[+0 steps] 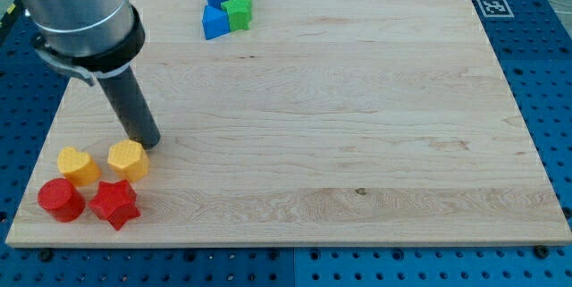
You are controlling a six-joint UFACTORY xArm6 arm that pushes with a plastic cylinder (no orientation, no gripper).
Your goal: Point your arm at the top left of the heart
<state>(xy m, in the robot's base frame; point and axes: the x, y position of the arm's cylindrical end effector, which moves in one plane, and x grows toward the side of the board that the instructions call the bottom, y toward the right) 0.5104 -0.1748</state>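
At the view's bottom left of the wooden desk (357,144) sit a red cylinder (60,199) and a red star (114,203). Just above them lie the yellow heart (78,165) and a yellow hexagonal block (128,158). My tip (148,141) rests just above the hexagon, to the heart's upper right. The end effector is a bare rod, holding nothing. Far off at the top cluster two blue blocks (214,12) and two green blocks (239,4).

Yellow heart (78,165), yellow hexagon (128,158), red cylinder (60,199), red star (114,203), blue blocks (214,12), green blocks (239,4), dark rod (132,108).
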